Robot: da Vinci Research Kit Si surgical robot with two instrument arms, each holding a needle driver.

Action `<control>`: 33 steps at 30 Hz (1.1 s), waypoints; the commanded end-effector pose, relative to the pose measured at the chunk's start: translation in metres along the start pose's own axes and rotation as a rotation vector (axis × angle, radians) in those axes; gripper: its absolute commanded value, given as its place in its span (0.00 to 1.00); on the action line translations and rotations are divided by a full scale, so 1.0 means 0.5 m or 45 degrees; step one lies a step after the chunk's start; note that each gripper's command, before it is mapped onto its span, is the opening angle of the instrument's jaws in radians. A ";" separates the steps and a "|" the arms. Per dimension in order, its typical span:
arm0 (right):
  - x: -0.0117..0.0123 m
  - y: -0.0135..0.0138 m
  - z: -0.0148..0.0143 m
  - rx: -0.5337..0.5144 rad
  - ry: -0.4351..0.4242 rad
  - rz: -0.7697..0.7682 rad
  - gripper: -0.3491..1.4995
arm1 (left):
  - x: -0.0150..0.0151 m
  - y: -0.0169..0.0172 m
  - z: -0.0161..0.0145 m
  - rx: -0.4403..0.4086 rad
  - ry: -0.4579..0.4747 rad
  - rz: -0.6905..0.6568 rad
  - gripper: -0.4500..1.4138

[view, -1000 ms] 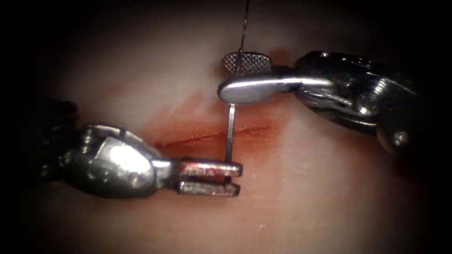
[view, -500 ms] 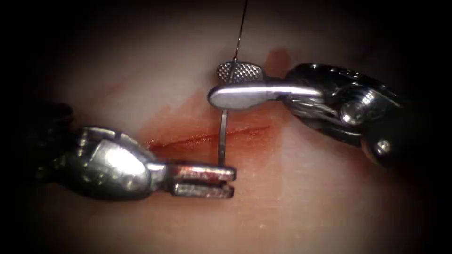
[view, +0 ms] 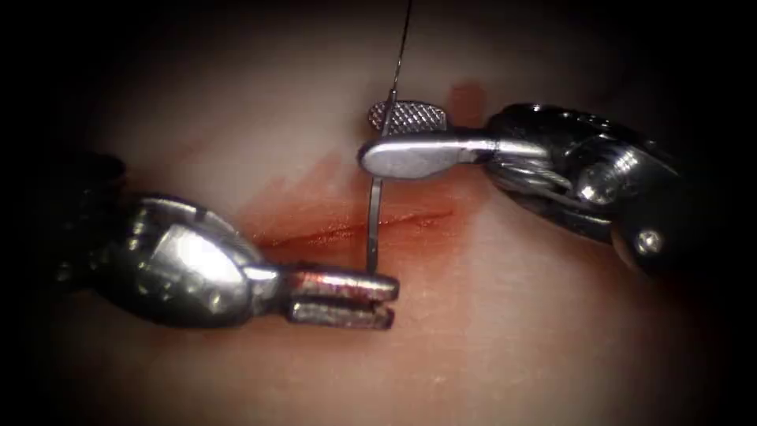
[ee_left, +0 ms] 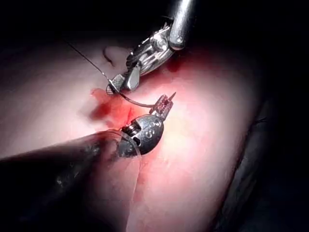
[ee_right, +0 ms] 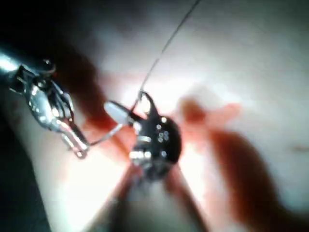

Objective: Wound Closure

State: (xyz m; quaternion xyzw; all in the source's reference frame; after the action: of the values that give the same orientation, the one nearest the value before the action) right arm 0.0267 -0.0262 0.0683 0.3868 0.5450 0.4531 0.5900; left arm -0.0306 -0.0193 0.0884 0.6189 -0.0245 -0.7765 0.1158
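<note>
Steel needle (view: 374,225) arcs bare above your cut (view: 355,229), left tool (view: 371,288) clamping its tip end, right tool (view: 398,138) parted around its thread (view: 402,43) end.

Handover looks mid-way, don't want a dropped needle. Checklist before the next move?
1. Left tool shut on the needle near its tip: ok.
2. Right tool at the needle's thread end, firm hold: cannot tell.
3. Needle out of the tissue, lying across the cut: ok.
4. Thread runs up from the needle, no snag: ok.
5. Needle tip past the left tool, in sight: ok.
</note>
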 end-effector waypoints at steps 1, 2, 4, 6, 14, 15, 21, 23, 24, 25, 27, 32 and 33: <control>-0.0015 0.0005 0.0015 0.041 0.009 0.018 0.63 | -0.0007 0.0006 0.0014 -0.006 0.007 0.013 0.00; -0.0015 0.0005 0.0015 0.063 0.019 0.033 0.62 | -0.0006 0.0006 0.0014 -0.011 0.007 0.020 0.00; -0.0013 0.0004 0.0014 0.111 0.042 0.063 0.58 | -0.0006 0.0006 0.0014 -0.017 0.013 0.043 0.00; -0.0013 0.0001 0.0015 0.128 0.046 0.079 0.54 | -0.0006 0.0006 0.0014 -0.017 0.013 0.081 0.00; -0.0022 0.0004 0.0016 0.151 0.055 0.149 0.46 | -0.0003 0.0008 0.0016 -0.030 0.030 0.172 0.00; -0.0023 0.0003 0.0016 0.151 0.054 0.149 0.45 | -0.0004 0.0008 0.0016 -0.029 0.030 0.179 0.00; -0.0026 0.0004 0.0016 0.154 0.051 0.162 0.36 | -0.0002 0.0008 0.0016 -0.029 0.030 0.201 0.00; -0.0027 0.0004 0.0017 0.157 0.053 0.161 0.35 | -0.0002 0.0007 0.0017 -0.029 0.030 0.201 0.00; -0.0028 0.0003 0.0017 0.155 0.050 0.162 0.35 | -0.0002 0.0007 0.0017 -0.028 0.030 0.201 0.00; -0.0029 0.0002 0.0017 0.155 0.050 0.161 0.35 | -0.0002 0.0007 0.0017 -0.028 0.030 0.201 0.00; -0.0029 0.0002 0.0018 0.147 0.042 0.162 0.34 | -0.0002 0.0007 0.0018 -0.028 0.030 0.201 0.00; -0.0028 0.0005 0.0017 0.135 0.038 0.161 0.28 | -0.0001 0.0008 0.0018 -0.028 0.030 0.201 0.00; -0.0028 0.0005 0.0017 0.132 0.035 0.161 0.20 | -0.0001 0.0008 0.0018 -0.028 0.030 0.201 0.00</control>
State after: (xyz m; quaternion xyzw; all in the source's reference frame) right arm 0.0269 -0.0270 0.0686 0.4427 0.5502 0.4675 0.5317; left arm -0.0309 -0.0195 0.0881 0.6223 -0.0639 -0.7582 0.1837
